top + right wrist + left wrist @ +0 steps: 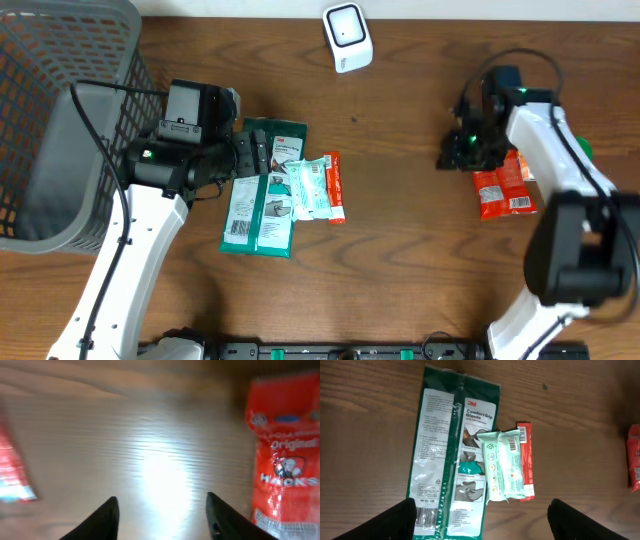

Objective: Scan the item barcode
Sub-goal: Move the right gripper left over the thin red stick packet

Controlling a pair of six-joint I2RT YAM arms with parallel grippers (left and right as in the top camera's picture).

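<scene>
The wooden table (400,240) is bearing a grey basket (40,60) at its left end. The left gripper (482,522) is hovering, jaws wide open, over the green glove packet (440,450) left of centre. The right gripper (162,517) is moving half-open and empty beside the red Hacks packets (285,450). The white scanner (347,37) is sitting well apart. A mint pack (504,465) is overlapping the glove packet, so a grab is risking dragging both, or creasing the glossy film over the upturned barcode (427,517).
</scene>
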